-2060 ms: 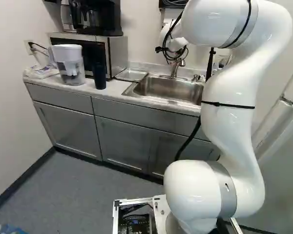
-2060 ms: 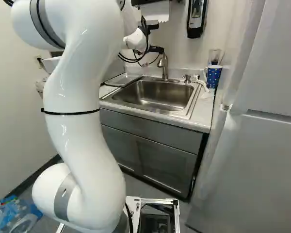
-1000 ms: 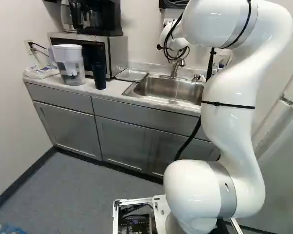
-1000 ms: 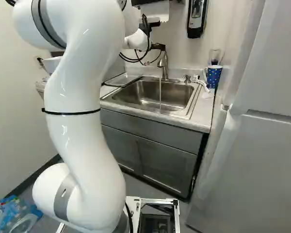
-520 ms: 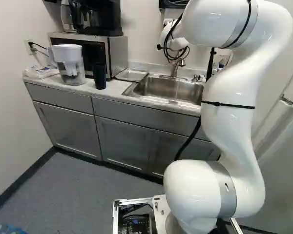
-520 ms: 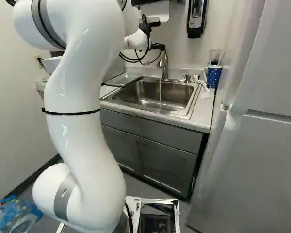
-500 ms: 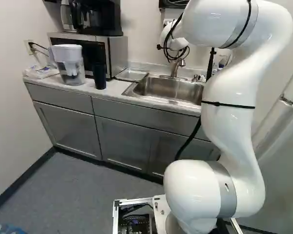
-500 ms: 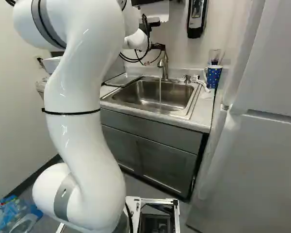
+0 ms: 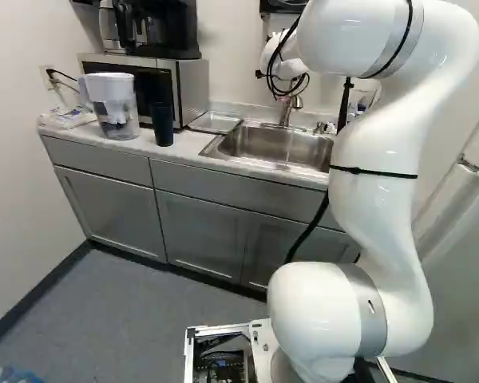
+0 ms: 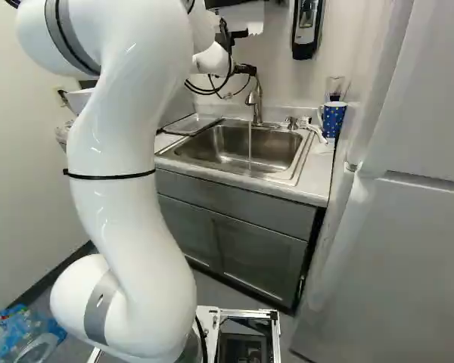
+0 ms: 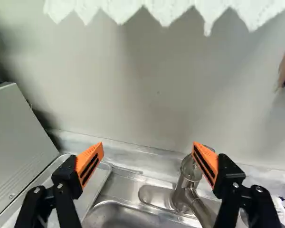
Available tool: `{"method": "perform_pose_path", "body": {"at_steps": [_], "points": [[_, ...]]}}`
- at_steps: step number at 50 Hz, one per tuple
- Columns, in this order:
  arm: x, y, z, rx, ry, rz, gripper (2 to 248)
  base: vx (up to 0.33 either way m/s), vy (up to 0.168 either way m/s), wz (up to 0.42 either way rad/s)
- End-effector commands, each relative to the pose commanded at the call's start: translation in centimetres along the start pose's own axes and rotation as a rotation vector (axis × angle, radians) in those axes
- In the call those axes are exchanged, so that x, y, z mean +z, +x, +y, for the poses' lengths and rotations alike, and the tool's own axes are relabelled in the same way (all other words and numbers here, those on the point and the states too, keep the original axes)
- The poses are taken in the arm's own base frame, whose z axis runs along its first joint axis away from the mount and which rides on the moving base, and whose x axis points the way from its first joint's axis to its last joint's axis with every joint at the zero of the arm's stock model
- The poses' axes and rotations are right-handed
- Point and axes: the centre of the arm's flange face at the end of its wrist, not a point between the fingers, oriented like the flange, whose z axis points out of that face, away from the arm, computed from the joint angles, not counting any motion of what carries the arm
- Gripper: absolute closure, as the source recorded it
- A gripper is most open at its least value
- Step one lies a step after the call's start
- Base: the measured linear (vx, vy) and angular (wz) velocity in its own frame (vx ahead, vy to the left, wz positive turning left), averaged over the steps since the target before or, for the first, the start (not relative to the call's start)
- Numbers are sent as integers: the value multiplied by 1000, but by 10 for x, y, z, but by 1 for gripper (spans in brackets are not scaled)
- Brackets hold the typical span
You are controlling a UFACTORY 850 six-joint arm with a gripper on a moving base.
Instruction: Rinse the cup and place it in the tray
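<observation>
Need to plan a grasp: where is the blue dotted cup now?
At the right of the right base view, the cup stands on the counter, between the sink and the fridge.

Rounded white arm (image 9: 375,211), grey bands (image 9: 367,307), black cables (image 9: 307,231), orange-padded fingers (image 11: 94,152).

Light countertop (image 9: 185,148); on it bag (image 9: 67,119), pitcher (image 9: 116,108), dark cup (image 9: 162,128), microwave (image 9: 193,89), tray (image 9: 215,122), dotted mug (image 10: 333,119); sink (image 10: 219,153) set in

Gray cabinets (image 9: 199,231) line a pale wall (image 9: 16,152) above a gray floor (image 9: 136,319); a white refrigerator (image 10: 393,249) stands beside them.
</observation>
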Motion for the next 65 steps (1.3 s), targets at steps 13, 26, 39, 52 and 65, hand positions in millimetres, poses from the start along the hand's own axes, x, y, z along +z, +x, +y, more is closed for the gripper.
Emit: {"method": "perform_pose_path", "body": {"at_steps": [13,26,39,52,65], "points": [[-5,14,-8,-2,11,25,3,0,0,0],[-11,12,-12,-4,18,7,3,0,0,0],[-22,9,-17,-5,25,-23,3,0,0,0],[-39,5,-26,-9,38,-52,3,0,0,0],[-58,1,-35,-13,53,-89,3,0,0,0]]}}
